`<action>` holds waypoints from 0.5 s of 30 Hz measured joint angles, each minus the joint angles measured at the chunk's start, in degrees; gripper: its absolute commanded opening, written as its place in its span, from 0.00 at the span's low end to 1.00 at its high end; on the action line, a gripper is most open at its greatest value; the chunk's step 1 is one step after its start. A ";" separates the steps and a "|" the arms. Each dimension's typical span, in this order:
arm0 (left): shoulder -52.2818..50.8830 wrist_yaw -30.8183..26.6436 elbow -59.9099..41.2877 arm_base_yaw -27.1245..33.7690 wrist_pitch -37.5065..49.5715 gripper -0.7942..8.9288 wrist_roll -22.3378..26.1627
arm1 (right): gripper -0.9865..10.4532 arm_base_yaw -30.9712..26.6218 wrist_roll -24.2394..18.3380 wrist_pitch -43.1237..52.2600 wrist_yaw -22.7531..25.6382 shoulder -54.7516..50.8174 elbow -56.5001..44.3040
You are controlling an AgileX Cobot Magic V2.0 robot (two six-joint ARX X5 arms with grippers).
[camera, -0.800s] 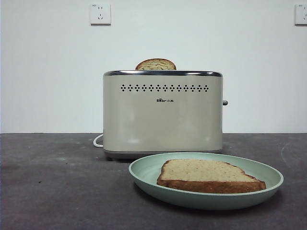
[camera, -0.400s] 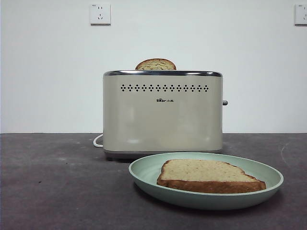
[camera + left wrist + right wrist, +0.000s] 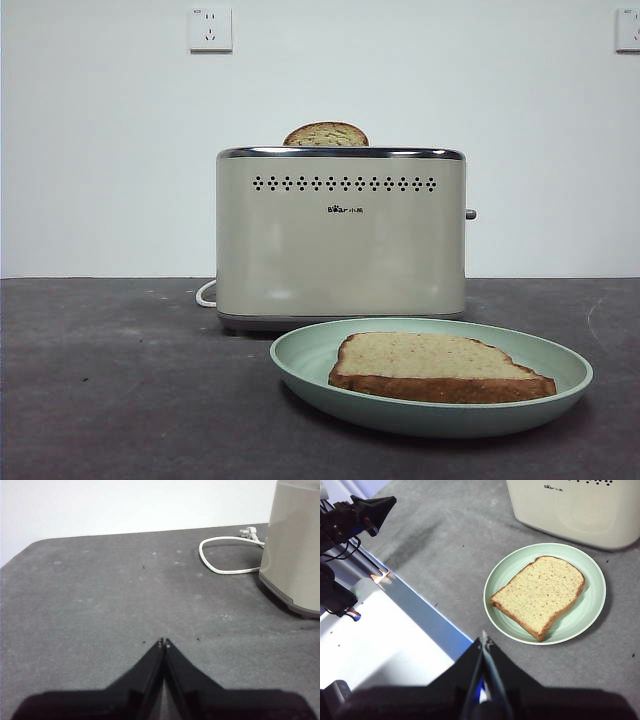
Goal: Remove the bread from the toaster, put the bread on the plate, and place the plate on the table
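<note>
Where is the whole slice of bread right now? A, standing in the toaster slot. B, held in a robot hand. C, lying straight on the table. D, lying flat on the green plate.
D: the bread lies flat inside the plate, which sits on the table in front of the toaster; only a second slice's domed top shows in the slot.

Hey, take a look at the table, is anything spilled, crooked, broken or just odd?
Nothing stands out. The tan speckled bread slice lies flat inside the mint-green round plate, which sits level on the dark grey table in front of the upright cream toaster. Both grippers, left and right, are shut and hold nothing.
</note>
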 measured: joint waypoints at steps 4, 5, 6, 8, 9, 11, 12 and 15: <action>0.00 -0.17 0.00 0.00 0.00 0.08 -0.39 | 0.09 0.00 0.00 0.00 0.00 0.00 0.00; 0.00 -0.17 0.00 0.00 -0.02 0.08 -0.39 | 0.09 0.00 0.00 0.00 0.00 0.00 0.00; 0.00 -0.17 0.00 0.00 -0.02 0.08 -0.39 | 0.09 0.00 0.00 0.00 0.00 0.00 0.00; 0.00 -0.17 0.00 0.00 0.00 0.08 -0.39 | 0.09 0.00 0.00 0.00 0.00 0.00 0.00; 0.00 -0.17 0.00 0.00 -0.02 0.08 -0.39 | 0.09 0.00 0.00 0.00 0.00 0.00 0.00; 0.00 -0.17 0.00 0.00 -0.02 0.08 -0.39 | 0.09 0.00 0.00 0.00 0.00 0.00 0.00; 0.00 -0.17 0.00 0.00 -0.02 0.08 -0.39 | 0.09 0.00 0.00 0.00 0.00 0.00 0.00; 0.00 -0.17 0.00 0.00 -0.02 0.08 -0.39 | 0.09 0.00 0.00 0.00 0.00 0.00 0.00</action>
